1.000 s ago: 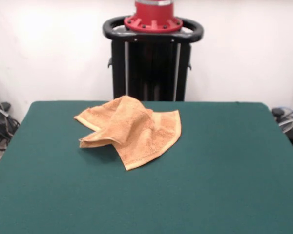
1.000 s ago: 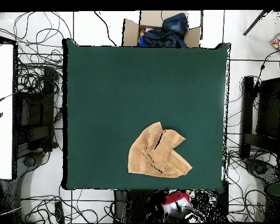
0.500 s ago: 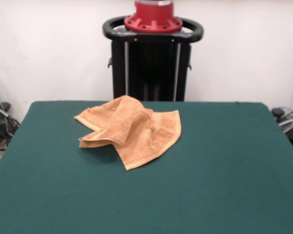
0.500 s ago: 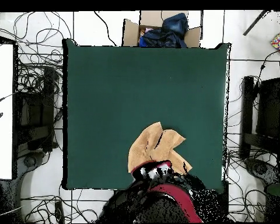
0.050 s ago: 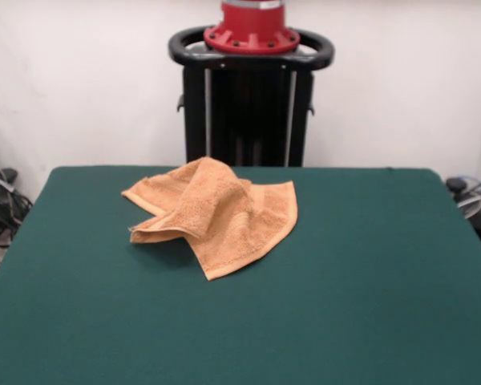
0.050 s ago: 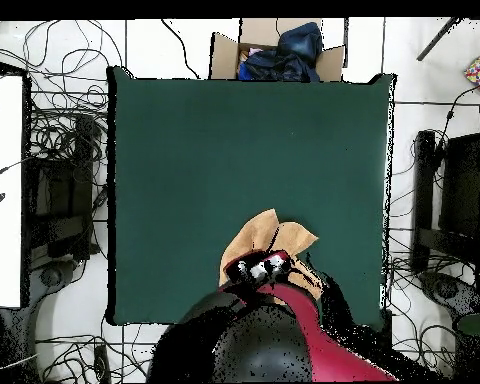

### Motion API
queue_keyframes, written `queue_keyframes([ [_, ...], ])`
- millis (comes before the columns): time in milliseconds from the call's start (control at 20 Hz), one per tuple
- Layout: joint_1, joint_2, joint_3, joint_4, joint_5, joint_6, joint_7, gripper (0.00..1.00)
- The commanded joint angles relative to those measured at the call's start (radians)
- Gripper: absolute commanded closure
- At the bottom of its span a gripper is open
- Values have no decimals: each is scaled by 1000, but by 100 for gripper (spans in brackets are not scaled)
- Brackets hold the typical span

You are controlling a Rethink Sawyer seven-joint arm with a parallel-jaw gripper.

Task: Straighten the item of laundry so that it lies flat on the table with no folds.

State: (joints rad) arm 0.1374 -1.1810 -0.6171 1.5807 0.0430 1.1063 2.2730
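One towel (image 5: 215, 215), one worktop (image 5: 361, 281), one arm. That's the whole count for the stuff that matters.

Going left to right in the front view: the left side of the green worktop is bare, then comes the orange-tan towel, sitting close to the far edge and a bit left of the middle. It's crumpled, with a flap folded over itself on the left and one corner pointing toward the near edge. Everything right of it is plain green cloth out to the right edge. No arm shows in this view at all, only the pedestal (image 5: 251, 88) behind the far edge.

From overhead, the towel (image 6: 267, 238) lies near the bottom edge of the worktop (image 6: 184, 160), right of centre. The red and black arm (image 6: 284, 345) reaches in over that edge and covers the towel's lower half, so the folds there are hidden. The gripper (image 6: 263, 269) sits right above the towel, not holding cloth, but I honestly can't tell if the jaws are wide or narrow. A cardboard box (image 6: 276, 50) sits past the top edge.
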Motion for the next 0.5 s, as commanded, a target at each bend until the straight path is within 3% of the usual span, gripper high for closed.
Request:
queue_keyframes([
  [50, -23, 115, 112, 158, -1, -178, 133, 0],
  [300, -51, 150, 144, 221, 17, -328, 131, 0],
  [500, -52, 174, 149, 222, -4, -331, 96, 0],
])
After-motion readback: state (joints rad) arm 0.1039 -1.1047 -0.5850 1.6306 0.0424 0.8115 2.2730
